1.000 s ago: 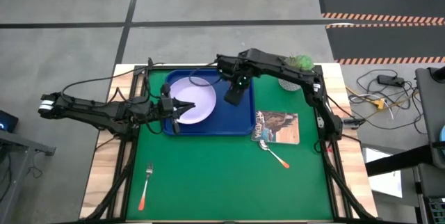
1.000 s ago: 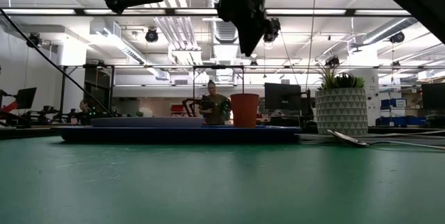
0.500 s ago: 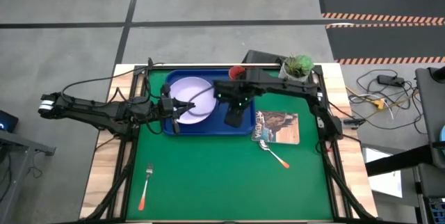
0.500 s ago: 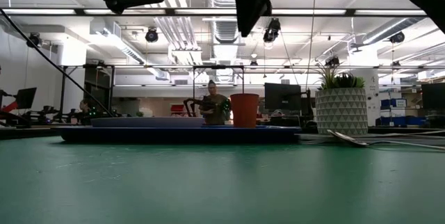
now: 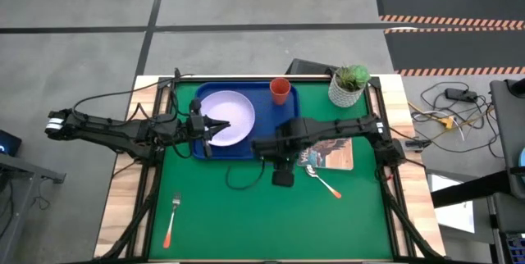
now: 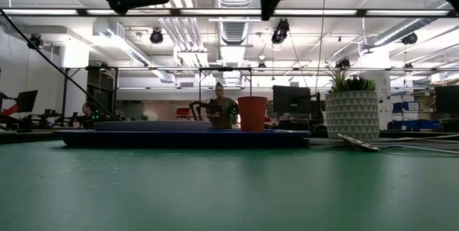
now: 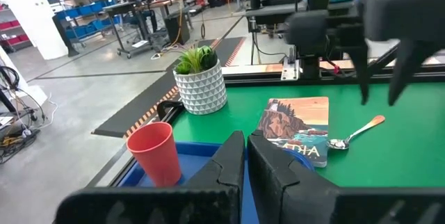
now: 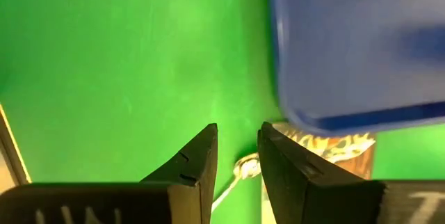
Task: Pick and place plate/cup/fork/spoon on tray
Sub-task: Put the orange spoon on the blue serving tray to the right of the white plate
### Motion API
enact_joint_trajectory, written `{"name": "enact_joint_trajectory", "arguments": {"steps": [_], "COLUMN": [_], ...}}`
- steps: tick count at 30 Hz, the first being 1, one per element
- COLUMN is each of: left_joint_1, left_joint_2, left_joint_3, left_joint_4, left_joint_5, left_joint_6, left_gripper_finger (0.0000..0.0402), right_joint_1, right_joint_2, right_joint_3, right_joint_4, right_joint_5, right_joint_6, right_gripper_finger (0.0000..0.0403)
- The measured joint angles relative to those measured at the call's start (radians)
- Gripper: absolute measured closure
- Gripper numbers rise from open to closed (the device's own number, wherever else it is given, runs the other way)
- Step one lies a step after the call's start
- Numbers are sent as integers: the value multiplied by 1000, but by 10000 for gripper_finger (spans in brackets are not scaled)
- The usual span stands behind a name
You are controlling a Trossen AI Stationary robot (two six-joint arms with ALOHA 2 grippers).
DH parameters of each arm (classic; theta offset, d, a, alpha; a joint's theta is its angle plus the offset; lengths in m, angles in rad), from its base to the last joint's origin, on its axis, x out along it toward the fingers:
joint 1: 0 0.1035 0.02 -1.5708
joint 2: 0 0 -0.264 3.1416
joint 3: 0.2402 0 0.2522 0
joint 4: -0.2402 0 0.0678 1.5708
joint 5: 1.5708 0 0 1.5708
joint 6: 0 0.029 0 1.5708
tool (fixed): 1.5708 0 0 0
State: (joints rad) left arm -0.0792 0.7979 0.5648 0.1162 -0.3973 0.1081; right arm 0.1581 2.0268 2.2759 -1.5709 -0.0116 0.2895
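The blue tray [image 5: 275,137] lies on the green mat, with the lavender plate [image 5: 234,112] on its left part and the orange-red cup [image 5: 280,90] upright in its far right corner. The spoon [image 5: 322,181] lies on the mat at the booklet's near edge. The fork [image 5: 171,219] lies near the mat's near left corner. My left gripper [image 5: 220,125] is shut and hovers over the plate's left part, touching nothing. My right gripper [image 5: 283,179] is open by a narrow gap, above the mat just nearer than the tray's near right corner and left of the spoon [image 8: 241,168].
A printed booklet [image 5: 330,151] lies right of the tray. A white pot with a green plant [image 5: 348,84] stands at the far right. The near half of the green mat [image 5: 246,223] holds only the fork and the spoon. People show in the room beyond the table.
My right gripper has gone from above the tray's right part, by the cup, toward the table's near edge, and now hangs over the mat beside the spoon. The cup stands uncovered on the tray where it was.
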Motion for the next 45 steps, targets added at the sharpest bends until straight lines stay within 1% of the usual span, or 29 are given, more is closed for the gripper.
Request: {"name": "enact_joint_trajectory", "arguments": {"steps": [4,7,10,17,23,26,33,40,45], "left_joint_1": [0,0,0,0,0,0,0,0,0], "left_joint_2": [0,0,0,0,0,0,0,0,0], "left_joint_3": [0,0,0,0,0,0,0,0,0], "left_joint_4": [0,0,0,4,4,4,3,3,3], "left_joint_5": [0,0,1,1,0,1,0,0,0], "left_joint_6": [0,-16,-24,-24,-25,-24,-24,-24,-24], "left_gripper_finger": [401,401,401,401,401,401,401,401,401], "right_joint_1": [44,68,83,100,102,104,111,113,119], "right_joint_2": [-24,-74,-148,-356,-507,-559,-614,-611,-608], "right_joint_3": [-91,-189,-307,-586,-790,-879,-1036,-1106,-1156], "right_joint_4": [1,5,30,186,284,317,376,441,550], "right_joint_5": [0,0,4,9,11,12,4,2,-6], "right_joint_6": [54,118,202,397,538,607,721,747,788], "right_gripper_finger": [310,310,310,310,310,310,310,310,310]}}
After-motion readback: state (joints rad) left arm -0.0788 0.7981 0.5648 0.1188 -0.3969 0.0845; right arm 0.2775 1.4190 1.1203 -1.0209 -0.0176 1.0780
